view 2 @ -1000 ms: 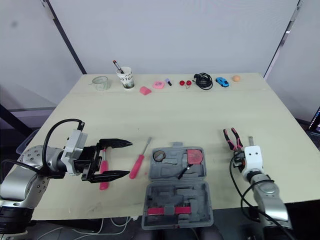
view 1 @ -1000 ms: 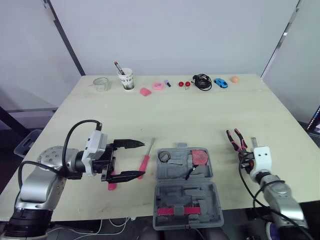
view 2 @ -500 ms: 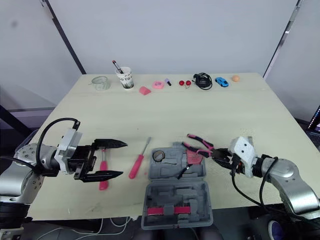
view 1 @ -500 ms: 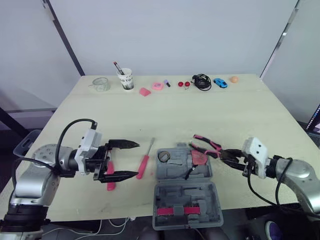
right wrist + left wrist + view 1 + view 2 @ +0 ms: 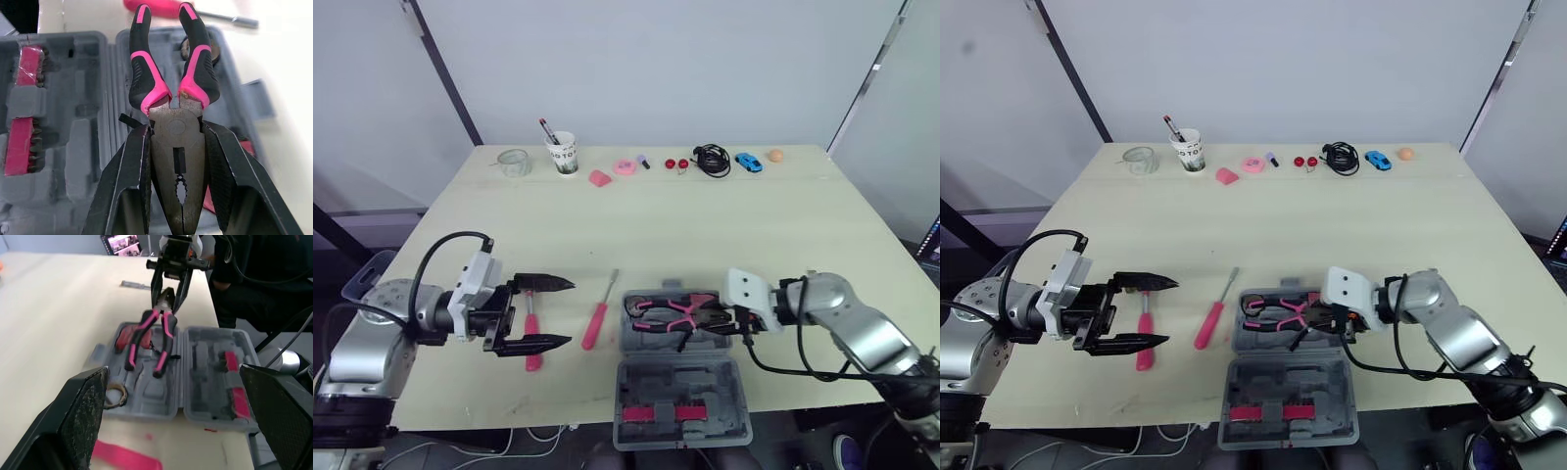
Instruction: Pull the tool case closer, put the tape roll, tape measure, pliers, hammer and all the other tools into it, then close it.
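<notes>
Now the right gripper point(image 5: 175, 128) pinches the pliers point(image 5: 668, 309) by their head over the tool case point(image 5: 683, 390) for seating; left gripper point(image 5: 566, 312) gapes empty.

The tool case point(image 5: 705, 387) is plain grey on a pale yellow-green table point(image 5: 705, 225). The pliers point(image 5: 668, 309) over it have pink-and-black handles (the head is dull grey steel). Beside the case lie a screwdriver point(image 5: 593, 328) with a pink-red handle and a pink-handled tool point(image 5: 532, 354). In the case's lid sits a pink bit strip point(image 5: 675, 414).
</notes>
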Tool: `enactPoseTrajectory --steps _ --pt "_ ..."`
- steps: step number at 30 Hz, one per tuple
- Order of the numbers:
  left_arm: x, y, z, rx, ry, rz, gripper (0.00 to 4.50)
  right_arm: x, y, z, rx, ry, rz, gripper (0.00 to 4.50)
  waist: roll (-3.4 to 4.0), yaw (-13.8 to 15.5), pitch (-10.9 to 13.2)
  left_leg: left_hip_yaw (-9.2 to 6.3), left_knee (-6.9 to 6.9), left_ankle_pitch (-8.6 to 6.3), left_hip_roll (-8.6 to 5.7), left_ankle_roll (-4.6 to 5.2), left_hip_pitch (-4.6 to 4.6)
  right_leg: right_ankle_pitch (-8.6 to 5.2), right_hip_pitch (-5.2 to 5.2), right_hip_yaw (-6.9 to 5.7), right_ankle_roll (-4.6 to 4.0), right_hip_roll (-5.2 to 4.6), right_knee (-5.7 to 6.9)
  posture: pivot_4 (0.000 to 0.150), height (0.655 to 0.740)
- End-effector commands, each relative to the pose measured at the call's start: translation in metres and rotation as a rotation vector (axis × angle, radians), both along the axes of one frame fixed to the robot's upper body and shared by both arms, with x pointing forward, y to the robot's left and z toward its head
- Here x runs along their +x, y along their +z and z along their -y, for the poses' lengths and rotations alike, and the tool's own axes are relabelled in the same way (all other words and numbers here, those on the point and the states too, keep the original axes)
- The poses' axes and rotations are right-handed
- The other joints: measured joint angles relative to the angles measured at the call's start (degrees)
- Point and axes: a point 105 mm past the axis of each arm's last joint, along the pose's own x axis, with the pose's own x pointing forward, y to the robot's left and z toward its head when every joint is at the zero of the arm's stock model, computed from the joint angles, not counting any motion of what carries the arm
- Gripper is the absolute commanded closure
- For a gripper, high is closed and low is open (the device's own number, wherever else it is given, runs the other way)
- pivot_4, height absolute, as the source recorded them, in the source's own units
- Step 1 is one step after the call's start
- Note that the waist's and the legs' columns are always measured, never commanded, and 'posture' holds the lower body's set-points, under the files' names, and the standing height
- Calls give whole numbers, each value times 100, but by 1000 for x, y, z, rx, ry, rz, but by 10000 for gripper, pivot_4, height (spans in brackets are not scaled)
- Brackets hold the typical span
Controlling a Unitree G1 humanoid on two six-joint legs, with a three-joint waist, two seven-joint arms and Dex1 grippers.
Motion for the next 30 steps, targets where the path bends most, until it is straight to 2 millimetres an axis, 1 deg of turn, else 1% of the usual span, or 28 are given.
enactPoseTrajectory --steps 1,4,6,8,20,23,29,30 --pt "-2 8 -9 49 -22 36 0 6 4 -3 -55 16 33 35238 0 2 0 0 1 0 0 0 -1 0 0 -2 0 0 2 1500 7400" --pt "-2 4 -12 69 -23 31 0 7 -2 -4 -94 26 23 35238 0 8 0 -1 1 0 0 0 -2 0 0 -6 0 -1 2 1500 7400" --pt "-2 -1 -14 96 -29 32 0 9 -6 -8 -120 34 28 35238 0 -6 0 0 2 0 0 0 -4 0 -1 -6 0 -1 2 1500 7400" --pt "-2 -2 -14 92 -26 35 0 10 -10 -11 -131 41 31 35238 -1 -13 0 0 1 0 0 0 -4 0 -1 -6 0 -1 2 1500 7400" --pt "-1 -4 -13 89 -37 33 0 11 -23 -24 -129 62 15 35238 -2 -16 -1 -2 5 0 0 -1 -6 0 -2 -8 0 -1 8 1500 7400" --pt "-2 -6 -12 108 -49 37 0 12 -24 -31 -113 68 12 35238 -3 -17 -2 -2 5 1 0 -1 -5 0 -1 -8 0 -1 9 1500 7400" --pt "-5 -9 -9 122 -71 38 0 13 -31 -28 -127 67 12 35238 -5 -33 -3 -1 5 1 2 -1 -1 0 -2 -8 -1 1 15 1500 7400" --pt "-6 -10 -9 123 -73 37 0 13 -31 -27 -131 66 18 30238 -4 -32 -3 -2 5 0 2 -1 -1 0 -2 -8 -1 1 16 1500 7400"
